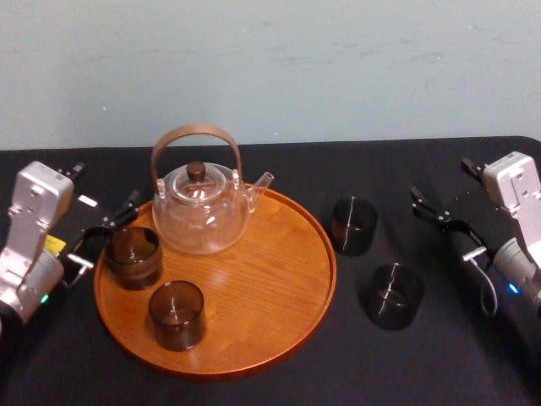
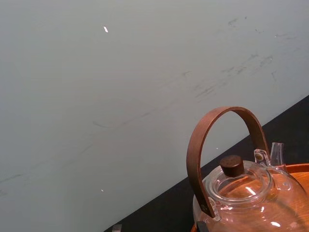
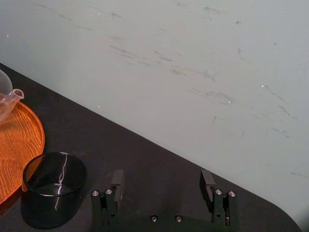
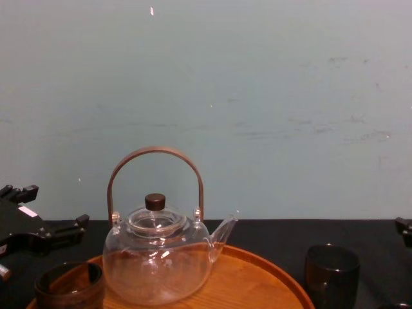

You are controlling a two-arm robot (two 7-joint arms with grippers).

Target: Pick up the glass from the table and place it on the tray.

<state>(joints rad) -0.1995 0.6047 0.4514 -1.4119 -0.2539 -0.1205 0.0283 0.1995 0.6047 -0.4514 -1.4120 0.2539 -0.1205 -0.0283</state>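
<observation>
Hanging with fingers spread: left gripper (image 1: 108, 230) beside a glass (image 1: 133, 256) at the tray's (image 1: 254, 279) left edge, right gripper (image 3: 162, 186) at the table's (image 1: 439, 355) right edge.

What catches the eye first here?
A clear teapot with a hoop handle stands at the back of the orange tray, two brown glasses in front of it. Two dark glasses wait on the black table to the tray's right. The left gripper is open at the tray's left edge, the right gripper open beyond the dark glasses.
</observation>
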